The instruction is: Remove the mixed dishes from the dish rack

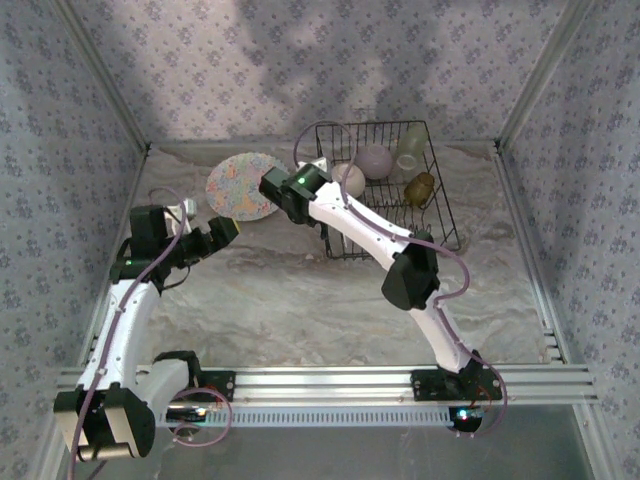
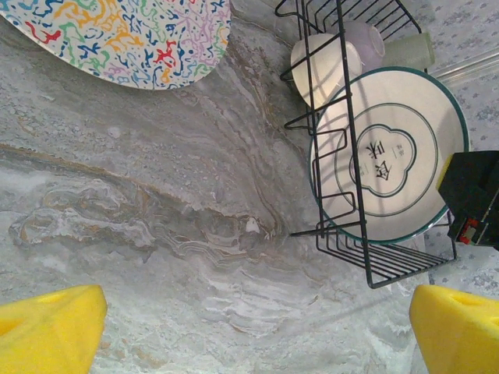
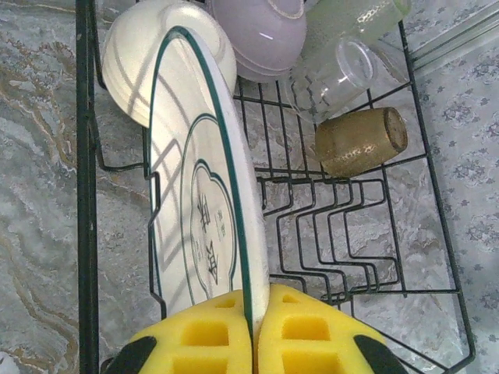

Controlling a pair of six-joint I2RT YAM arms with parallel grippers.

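Yellow-fingered, my right gripper [image 3: 253, 315] is pinched tight on the edge of the white plate [image 3: 195, 218]. The plate's dark green rim runs straight down between the two fingers at the bottom centre of the right wrist view. That plate stands on edge and leans a little inside the dish rack [image 3: 84, 195], close to the black rail down the left of the frame. Green rings and two characters show on its face.

Behind it, at the upper left, a cream bowl [image 3: 129, 54] rests against the plate's top. A lilac bowl [image 3: 261, 31] sits just beside that at the top centre. A clear glass [image 3: 351, 51] lies on its side at the upper right, and a tan cup [image 3: 362, 140] lies on the wires below it, right of centre. I cannot tell whether the plate's lower edge touches the rack floor.

My left gripper [image 2: 253, 335] is spread as wide as it goes and has nothing in it. Its yellow fingers sit in the two bottom corners of the left wrist view, with bare marbled table [image 2: 156, 210] between them. It hangs over the table, apart from the rack, which fills the right side of that frame.

The squiggle plate [image 2: 132, 31] lies flat on the table at the upper left of the left wrist view, outside the rack. From above it shows left of centre, just left of my right wrist.
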